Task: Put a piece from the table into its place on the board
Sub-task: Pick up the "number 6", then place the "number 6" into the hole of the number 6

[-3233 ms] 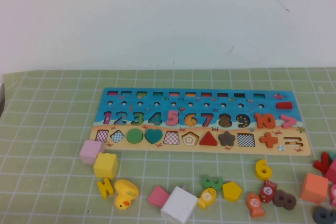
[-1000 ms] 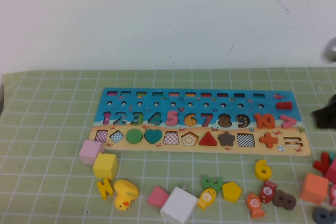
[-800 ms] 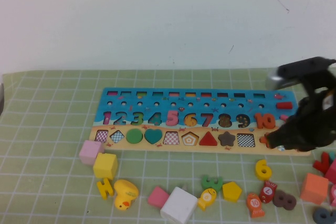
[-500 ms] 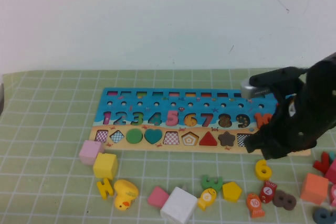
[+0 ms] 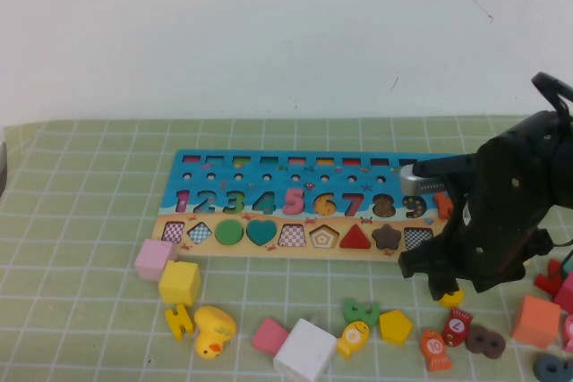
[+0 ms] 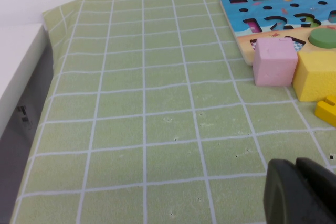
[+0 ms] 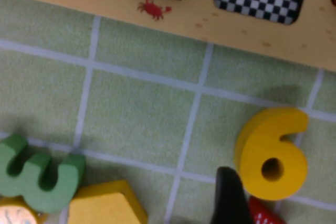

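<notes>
The table [image 5: 81,221] is the biggest thing before me, green with a white grid. On it lies the board [image 5: 215,165], long, blue above and sandy below, with numerals and a row of shapes set in. My right arm [image 5: 506,203] hangs dark over the board's right end, hiding the last numerals.

My right gripper [image 5: 445,291] sits low over the table just in front of the board's near edge, right above the 6 [image 7: 273,152]. My jaws stand wide apart and hold nothing; one black finger [image 7: 228,195] shows in my wrist view just beside the 6, and I cannot tell if it touches. The 6 lies flat on the table, near the board but apart from it, with a red piece [image 7: 265,214] at its lower edge. Its recess [image 5: 326,204] on the board lies open between the pink 5 [image 5: 294,200] and the 7 [image 5: 354,204].

My left gripper [image 6: 302,192] hovers over bare grid, well off to the left of the board, with a pink cube [image 6: 273,62] and a yellow cube [image 6: 317,76] beyond it. Its fingers look pressed together, empty.

A green 3 [image 7: 39,179] and a yellow pentagon [image 7: 107,205] lie nearby.
</notes>
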`<state>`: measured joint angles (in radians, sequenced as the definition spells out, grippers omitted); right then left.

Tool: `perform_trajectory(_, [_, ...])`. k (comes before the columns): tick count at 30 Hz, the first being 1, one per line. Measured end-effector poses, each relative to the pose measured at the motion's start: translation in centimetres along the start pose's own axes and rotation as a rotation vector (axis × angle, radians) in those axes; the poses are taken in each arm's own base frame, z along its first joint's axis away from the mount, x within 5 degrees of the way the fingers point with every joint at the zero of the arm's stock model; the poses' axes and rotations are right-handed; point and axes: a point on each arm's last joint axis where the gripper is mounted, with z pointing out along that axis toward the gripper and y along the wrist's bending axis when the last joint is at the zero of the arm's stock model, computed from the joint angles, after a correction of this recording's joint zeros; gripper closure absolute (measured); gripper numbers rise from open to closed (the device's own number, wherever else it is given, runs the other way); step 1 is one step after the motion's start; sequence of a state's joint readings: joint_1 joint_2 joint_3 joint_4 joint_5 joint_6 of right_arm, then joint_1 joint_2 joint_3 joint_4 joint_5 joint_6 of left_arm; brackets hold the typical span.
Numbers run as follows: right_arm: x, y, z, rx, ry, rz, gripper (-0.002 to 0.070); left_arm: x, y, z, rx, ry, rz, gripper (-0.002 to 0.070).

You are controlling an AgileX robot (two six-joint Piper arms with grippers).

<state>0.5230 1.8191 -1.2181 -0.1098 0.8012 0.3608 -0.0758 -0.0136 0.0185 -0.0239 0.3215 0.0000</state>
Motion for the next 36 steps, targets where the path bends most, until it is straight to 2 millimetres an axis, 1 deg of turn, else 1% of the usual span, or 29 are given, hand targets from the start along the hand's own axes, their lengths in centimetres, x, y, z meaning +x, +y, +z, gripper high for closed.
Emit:
perform_trajectory(9, [-0.5, -0.8, 1.6, -0.009, 0.023, 0.055, 0.0269, 0.0, 0.0, 0.0, 0.000, 0.000, 0.000, 0.0677])
perform_trajectory(11, [-0.5, -0.8, 1.7, -0.013, 0.024, 0.058, 0.0287, 0.0, 0.0, 0.0, 0.000, 0.000, 0.000, 0.0677])
perform_trajectory(16, [-0.5, -0.7, 1.7, -0.028, 0.020, 0.071, 0.0363, 0.0, 0.0, 0.0, 0.000, 0.000, 0.000, 0.0677])
perform_trajectory(23, [-0.5, -0.6, 1.7, -0.034, 0.019, 0.074, 0.0398, 0.0, 0.0, 0.0, 0.000, 0.000, 0.000, 0.0677])
perform_trajectory(27, [-1.0, -0.5, 1.2, -0.039, 0.004, 0.059, 0.0405, 0.0, 0.0, 0.0, 0.000, 0.000, 0.000, 0.0677])
perform_trajectory(36, [-3.4, 0.1, -1.4, -0.075, -0.066, 0.036, 0.0407, 0.0, 0.0, 0.0, 0.000, 0.000, 0.000, 0.0677])
